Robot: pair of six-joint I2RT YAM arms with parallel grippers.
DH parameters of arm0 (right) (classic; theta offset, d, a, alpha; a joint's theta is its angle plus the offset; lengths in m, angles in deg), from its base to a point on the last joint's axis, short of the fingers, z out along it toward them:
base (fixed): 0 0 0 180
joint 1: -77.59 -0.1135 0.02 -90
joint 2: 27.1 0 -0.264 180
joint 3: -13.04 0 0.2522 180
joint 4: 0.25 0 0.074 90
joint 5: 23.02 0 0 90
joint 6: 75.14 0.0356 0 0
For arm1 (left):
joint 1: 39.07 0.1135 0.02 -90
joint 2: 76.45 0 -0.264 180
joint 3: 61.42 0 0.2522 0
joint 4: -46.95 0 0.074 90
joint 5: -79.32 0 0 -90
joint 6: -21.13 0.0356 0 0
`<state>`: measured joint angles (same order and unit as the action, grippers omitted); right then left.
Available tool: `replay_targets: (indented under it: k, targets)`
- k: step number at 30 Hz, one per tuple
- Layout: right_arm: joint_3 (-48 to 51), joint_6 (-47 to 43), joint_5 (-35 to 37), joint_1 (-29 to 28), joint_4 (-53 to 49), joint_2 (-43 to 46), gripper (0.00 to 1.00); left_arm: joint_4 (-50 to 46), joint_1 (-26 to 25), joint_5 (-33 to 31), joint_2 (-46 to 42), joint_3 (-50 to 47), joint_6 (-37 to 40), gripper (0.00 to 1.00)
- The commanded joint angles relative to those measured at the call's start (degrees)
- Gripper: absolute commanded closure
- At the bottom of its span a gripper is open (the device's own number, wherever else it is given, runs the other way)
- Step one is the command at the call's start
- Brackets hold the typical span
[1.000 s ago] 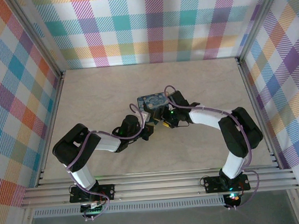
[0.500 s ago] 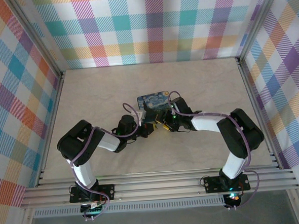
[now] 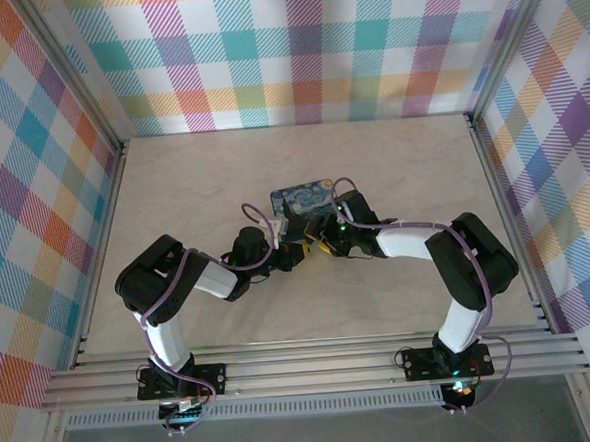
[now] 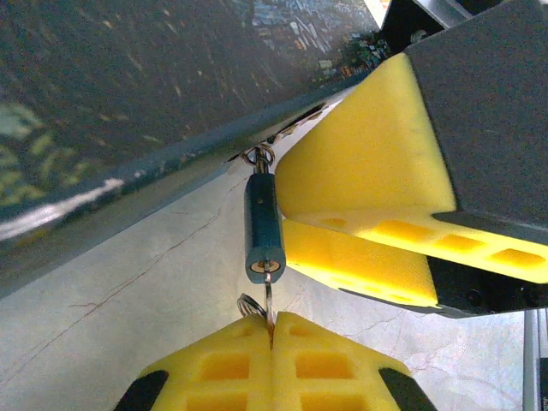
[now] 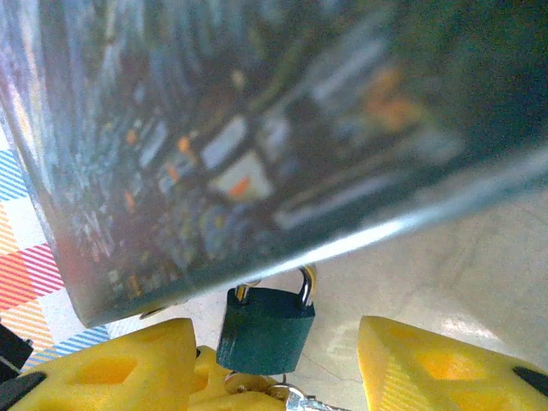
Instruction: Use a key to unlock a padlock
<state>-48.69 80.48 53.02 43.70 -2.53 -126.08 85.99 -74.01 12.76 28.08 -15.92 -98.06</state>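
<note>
Both arms sit folded low with elbows out, wrists meeting mid-table [image 3: 193,187] just at 6 o'clock of the tin [image 3: 309,198]. The left arm reaches in from 8 o'clock, the right from 4 o'clock.

Left gripper [image 4: 272,336]: pads pressed together, pinching the thin key [image 4: 269,301], whose blade runs up into the base of the padlock [image 4: 261,218]. The padlock hangs at the tin's near edge, between the two grippers.

Right gripper [image 5: 276,341]: fingers parted, straddling the padlock body. One finger is close beside it, the other stands clear, with no grip.

The shackle's top is hidden under the tin's rim, and I cannot tell what it hooks. From above, the fingertips merge into one dark cluster. Up close, the tin's print is blurred.
</note>
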Motion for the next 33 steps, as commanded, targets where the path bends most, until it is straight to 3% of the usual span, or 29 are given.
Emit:
replay_targets:
  k: [1,20,25,33]
  targets:
    - [-1.6,0.5,-0.8,-0.6,0.3,-1.3,0.47,3.2,0.4,1.3,0.2,-0.2,-0.5,1.0]
    - [-4.7,-0.1,-2.1,-1.5,-3.4,-3.7,0.49,6.1,0.4,3.3,0.6,-0.3,0.3,1.0]
    - [-5.3,-0.6,-2.2,-1.5,-4.9,-3.6,0.55,5.9,0.3,4.4,0.3,-0.1,2.7,1.0]
    - [-6.1,-1.4,-2.0,-1.5,-6.8,-3.0,0.73,2.1,0.2,5.9,-0.3,1.0,9.3,1.0]
